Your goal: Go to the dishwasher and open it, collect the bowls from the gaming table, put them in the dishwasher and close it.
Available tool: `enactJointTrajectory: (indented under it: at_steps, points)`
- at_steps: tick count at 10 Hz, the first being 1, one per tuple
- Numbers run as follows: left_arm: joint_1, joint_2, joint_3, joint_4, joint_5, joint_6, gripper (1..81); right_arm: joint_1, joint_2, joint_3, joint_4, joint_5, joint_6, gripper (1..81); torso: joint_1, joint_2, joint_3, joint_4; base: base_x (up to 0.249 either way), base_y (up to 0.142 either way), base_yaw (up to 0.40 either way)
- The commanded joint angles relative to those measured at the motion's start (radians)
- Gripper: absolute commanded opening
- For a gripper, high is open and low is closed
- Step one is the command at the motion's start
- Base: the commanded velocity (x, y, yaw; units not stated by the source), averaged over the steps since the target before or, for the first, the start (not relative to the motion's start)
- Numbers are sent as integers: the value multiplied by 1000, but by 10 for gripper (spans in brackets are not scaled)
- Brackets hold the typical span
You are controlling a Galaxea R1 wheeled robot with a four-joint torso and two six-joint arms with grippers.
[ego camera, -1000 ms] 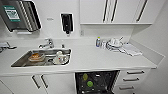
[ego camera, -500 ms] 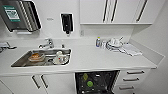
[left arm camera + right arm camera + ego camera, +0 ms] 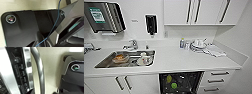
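Note:
The dishwasher (image 3: 181, 82) stands open under the white worktop, its dark inside showing. Two bowls lie in it, a bright green bowl (image 3: 174, 85) and a yellow-green one (image 3: 169, 78) just above it. In the right wrist view the dishwasher's steel bar handle (image 3: 38, 69) runs close by, beside the door's dark control strip (image 3: 20, 72) and a cream floor. A dark shape touches the handle's lower end; I cannot make out what it is. The left wrist view shows the robot's own dark plate and a thin blue cable (image 3: 55, 23). The gaming table is out of view.
A steel sink (image 3: 109, 62) with a tap (image 3: 131, 45) holds dishes, one orange (image 3: 120, 58). On the worktop (image 3: 184, 60) stand a small bottle (image 3: 182, 43), stacked plates (image 3: 199, 45) and a cloth. Drawers (image 3: 219, 80) flank the dishwasher's right; cupboards hang above.

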Motion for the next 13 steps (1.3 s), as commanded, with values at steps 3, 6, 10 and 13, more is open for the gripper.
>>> enactJointTrajectory:
  at_steps: [3,6,10,13]
  points:
    - [-24,-16,13,6,46,1,811,29,39,-116,-75,-55,-9,811,106,-167,0,0,0,0,0]
    - [-24,-19,11,4,50,1,811,66,104,-130,-58,-41,4,811,94,-155,1,0,0,0,0]
    - [-18,-22,13,4,50,1,811,214,85,59,2,30,18,811,102,-166,1,0,0,0,0]
    - [-18,-16,8,4,50,1,811,328,-44,290,-8,51,6,811,102,-167,1,0,0,0,0]
